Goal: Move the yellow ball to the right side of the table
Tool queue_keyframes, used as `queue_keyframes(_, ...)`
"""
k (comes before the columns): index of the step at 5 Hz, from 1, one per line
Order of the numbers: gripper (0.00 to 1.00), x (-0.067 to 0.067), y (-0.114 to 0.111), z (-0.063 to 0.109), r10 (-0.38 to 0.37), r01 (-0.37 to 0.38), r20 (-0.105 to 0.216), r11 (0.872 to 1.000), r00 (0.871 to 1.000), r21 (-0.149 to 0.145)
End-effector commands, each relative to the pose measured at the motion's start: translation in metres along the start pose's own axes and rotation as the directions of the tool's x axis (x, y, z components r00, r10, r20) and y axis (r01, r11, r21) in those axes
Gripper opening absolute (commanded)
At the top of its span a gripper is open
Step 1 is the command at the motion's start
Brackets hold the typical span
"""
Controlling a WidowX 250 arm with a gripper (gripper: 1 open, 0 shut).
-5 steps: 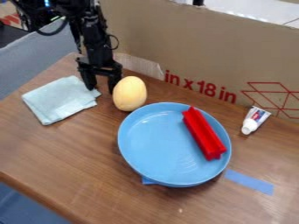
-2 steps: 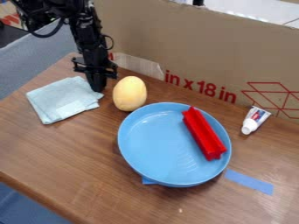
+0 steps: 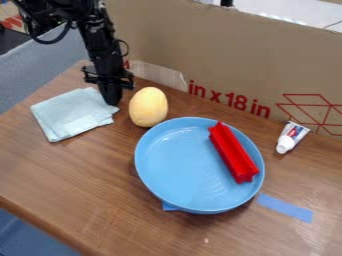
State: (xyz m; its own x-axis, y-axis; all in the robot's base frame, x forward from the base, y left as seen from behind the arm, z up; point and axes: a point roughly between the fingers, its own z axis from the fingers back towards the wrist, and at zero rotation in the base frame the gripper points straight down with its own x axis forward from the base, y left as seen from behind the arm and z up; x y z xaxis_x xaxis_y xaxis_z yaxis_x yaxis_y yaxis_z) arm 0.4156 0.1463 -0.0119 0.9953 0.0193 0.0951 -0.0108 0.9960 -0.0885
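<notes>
The yellow ball (image 3: pixel 147 106) is a smooth yellow-orange egg shape resting on the brown wood-grain table (image 3: pixel 80 170), just beyond the rim of the blue plate (image 3: pixel 187 170). My black gripper (image 3: pixel 110 95) hangs point down a short way to the ball's left, over the edge of a light green cloth (image 3: pixel 67 113). Its fingers are drawn together with nothing between them, and a small gap separates them from the ball.
A red block (image 3: pixel 233 151) lies in the blue plate. A small white tube (image 3: pixel 289 137) lies at the right. A cardboard box wall (image 3: pixel 227 60) with red print runs along the back. Blue tape (image 3: pixel 285 209) sticks to the table near the front.
The gripper's fingers have shut from wide open, and it has lifted slightly and shifted a little left. The ball has not moved.
</notes>
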Motion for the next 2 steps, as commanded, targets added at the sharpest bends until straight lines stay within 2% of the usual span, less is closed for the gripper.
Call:
queue_keyframes(1,0.00,0.0078,0.0115,0.0552,-0.017,0.013,0.094,0.999,0.995,0.037)
queue_keyframes(2,0.00,0.0084,0.0161,0.0652,-0.009,0.006,0.103,1.000,0.995,0.028)
